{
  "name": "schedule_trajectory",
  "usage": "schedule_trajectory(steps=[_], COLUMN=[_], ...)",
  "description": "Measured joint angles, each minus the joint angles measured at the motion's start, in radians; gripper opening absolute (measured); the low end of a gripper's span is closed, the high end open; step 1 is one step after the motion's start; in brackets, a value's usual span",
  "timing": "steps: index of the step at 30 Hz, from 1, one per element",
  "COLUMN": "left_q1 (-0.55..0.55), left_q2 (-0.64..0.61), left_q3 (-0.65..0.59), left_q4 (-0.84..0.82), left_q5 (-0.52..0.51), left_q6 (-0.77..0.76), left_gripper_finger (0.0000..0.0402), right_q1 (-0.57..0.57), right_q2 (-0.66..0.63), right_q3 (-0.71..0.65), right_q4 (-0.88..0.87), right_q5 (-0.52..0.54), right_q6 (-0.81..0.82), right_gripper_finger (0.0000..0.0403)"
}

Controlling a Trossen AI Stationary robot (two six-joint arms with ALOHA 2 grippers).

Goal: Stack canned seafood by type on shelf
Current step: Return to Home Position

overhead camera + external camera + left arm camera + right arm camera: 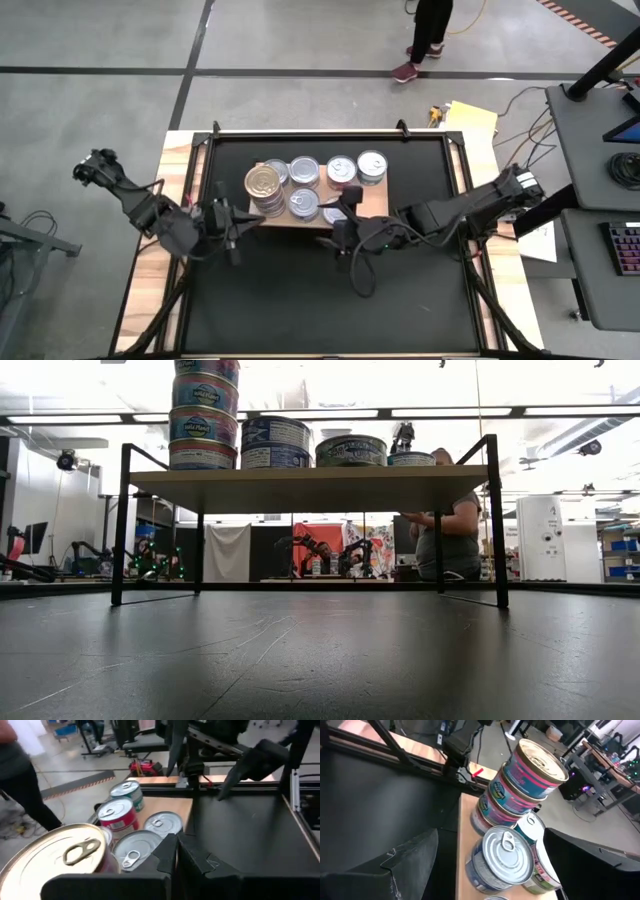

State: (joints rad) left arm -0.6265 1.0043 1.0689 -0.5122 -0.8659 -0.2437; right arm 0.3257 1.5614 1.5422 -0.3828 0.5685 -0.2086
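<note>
The light-wood shelf (352, 206) stands on black legs (497, 520) at the mat's far middle. The canned seafood sits on top: a tall stack with a gold lid (263, 183) at its left end, and silver-lidded cans (303, 171) (372, 165) in lower piles beside it. My left gripper (232, 228) is shut, its fingers (176, 847) close beside the gold-lidded stack (65, 855) at the shelf's left end. My right gripper (347, 232) stands open at the shelf's near right corner. Its fingers (405, 860) are apart on either side of a silver-lidded can (505, 855), clear of it.
The black mat (330, 300) stretches toward the near edge in front of the shelf. A person stands beyond the table's far edge (425, 35). The same person shows behind the shelf in the low view (450, 530). A desk with a keyboard is at the right (625, 245).
</note>
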Motion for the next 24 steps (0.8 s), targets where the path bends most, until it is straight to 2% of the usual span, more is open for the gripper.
schedule_trajectory(steps=[2, 4, 6, 8, 10, 13, 15, 17, 24], left_q1=[-0.021, -0.038, -0.051, -0.061, -0.061, -0.052, -0.036, -0.029, 0.012], left_q2=[0.02, 0.052, 0.092, 0.144, 0.204, 0.282, 0.312, 0.311, 0.155], left_q3=[-0.005, -0.014, -0.033, -0.067, -0.113, -0.165, -0.171, -0.169, -0.198], left_q4=[0.016, 0.042, 0.08, 0.193, 0.361, 0.674, 0.818, 0.853, 0.754], left_q5=[-0.048, -0.119, -0.145, -0.146, -0.138, -0.038, 0.092, 0.158, 0.151], left_q6=[0.002, -0.001, 0.004, 0.045, 0.149, 0.406, 0.553, 0.639, 0.651], left_gripper_finger=[0.0, 0.0, 0.0, 0.0, 0.0, 0.0, 0.0, 0.0, 0.0], right_q1=[0.005, 0.006, 0.006, 0.006, 0.006, -0.003, -0.012, -0.021, -0.071], right_q2=[-0.012, -0.037, -0.057, -0.076, -0.085, -0.09, -0.1, -0.112, -0.244], right_q3=[-0.036, -0.099, -0.18, -0.277, -0.37, -0.495, -0.563, -0.615, -0.74], right_q4=[0.045, 0.123, 0.243, 0.36, 0.501, 0.732, 0.866, 0.976, 1.031], right_q5=[-0.01, -0.062, -0.125, -0.153, -0.158, -0.158, -0.158, -0.158, -0.279], right_q6=[-0.005, -0.017, -0.031, -0.056, -0.081, -0.153, -0.206, -0.232, -0.195], right_gripper_finger=[0.0351, 0.0347, 0.0344, 0.034, 0.0336, 0.0329, 0.0326, 0.0323, 0.033])
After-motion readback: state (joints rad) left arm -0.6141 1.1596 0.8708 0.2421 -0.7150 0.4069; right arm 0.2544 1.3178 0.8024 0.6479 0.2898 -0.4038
